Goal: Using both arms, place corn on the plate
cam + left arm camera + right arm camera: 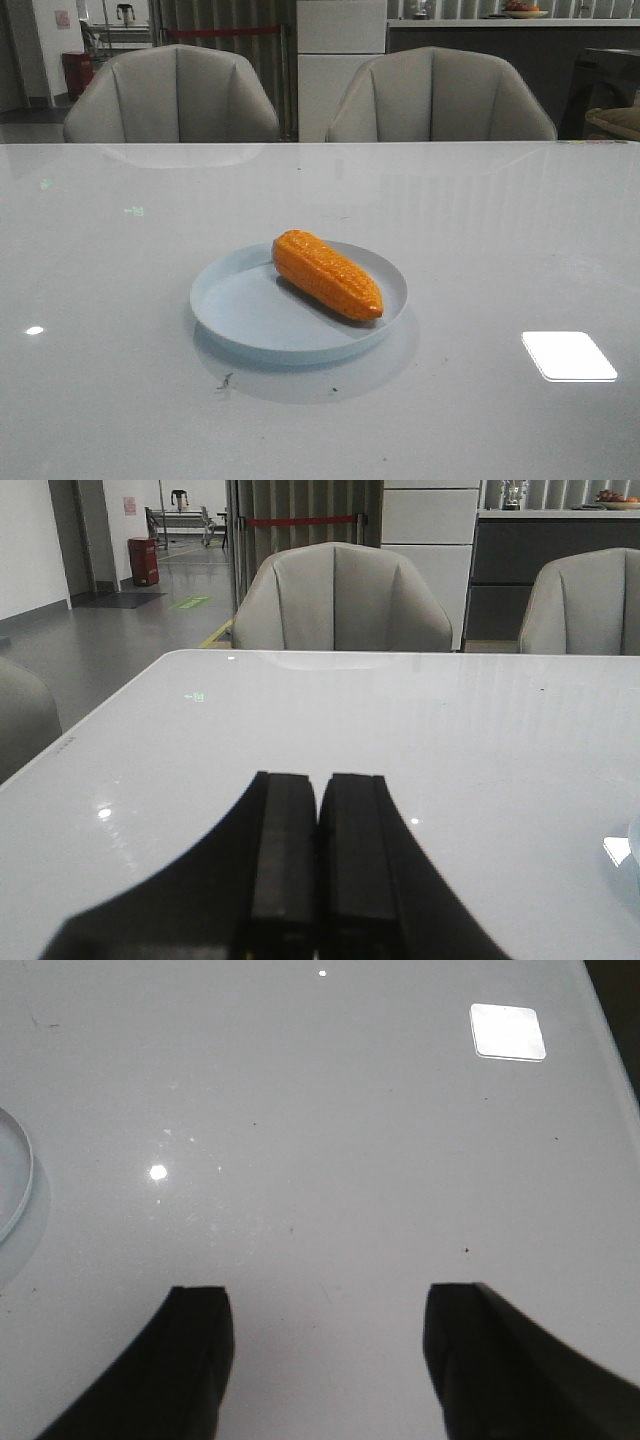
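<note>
1. While my left gripper [318, 860] is hanging over the bare white table [100, 250] with its two black fingers pressed flat together and nothing between them, it is carrying no load; I judge it is pointing out toward the chairs [340, 600] because it has no further part to play on that side.
2. Toward the middle, the corn [327, 273] is lying on the plate [240, 310], slanting across its right half with the tapered tip near the rim closest to me; it is resting there on its own, with neither of my arms showing in the front view, so I judge the placing to be done.
3. On the right, my right gripper [325, 1360] is standing with its fingers wide apart above empty tabletop, gripping nothing; only the edge of the plate is showing in its wrist view, so it is sitting well clear of the corn, which I read as a release already made.
</note>
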Controlling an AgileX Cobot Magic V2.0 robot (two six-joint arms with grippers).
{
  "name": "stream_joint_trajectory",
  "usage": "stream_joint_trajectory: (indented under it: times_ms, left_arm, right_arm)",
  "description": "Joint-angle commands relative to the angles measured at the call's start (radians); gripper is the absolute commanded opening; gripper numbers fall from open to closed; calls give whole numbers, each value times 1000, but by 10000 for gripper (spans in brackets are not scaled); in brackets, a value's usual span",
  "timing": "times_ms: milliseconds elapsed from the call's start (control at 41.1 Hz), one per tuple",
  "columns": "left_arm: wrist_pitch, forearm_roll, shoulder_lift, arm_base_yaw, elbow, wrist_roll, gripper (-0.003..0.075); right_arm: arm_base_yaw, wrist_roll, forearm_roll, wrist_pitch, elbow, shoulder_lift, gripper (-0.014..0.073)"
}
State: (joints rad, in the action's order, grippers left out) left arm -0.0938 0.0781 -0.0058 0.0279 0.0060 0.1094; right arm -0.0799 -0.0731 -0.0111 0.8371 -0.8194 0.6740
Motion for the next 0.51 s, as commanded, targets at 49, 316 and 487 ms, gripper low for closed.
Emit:
stream_joint_trajectory:
  times_ms: [49,316,487]
  left_arm:
    - [81,12,-15,3,37,-9,89]
    - [81,12,-15,3,37,-9,89]
    - [81,12,-15,3,37,-9,89]
  right_arm:
    - [-3,-9,11,-70,-27,-4,520]
    - [-3,-9,11,-70,-27,-4,520]
    - [-3,-9,23,-69,-27,-5,518]
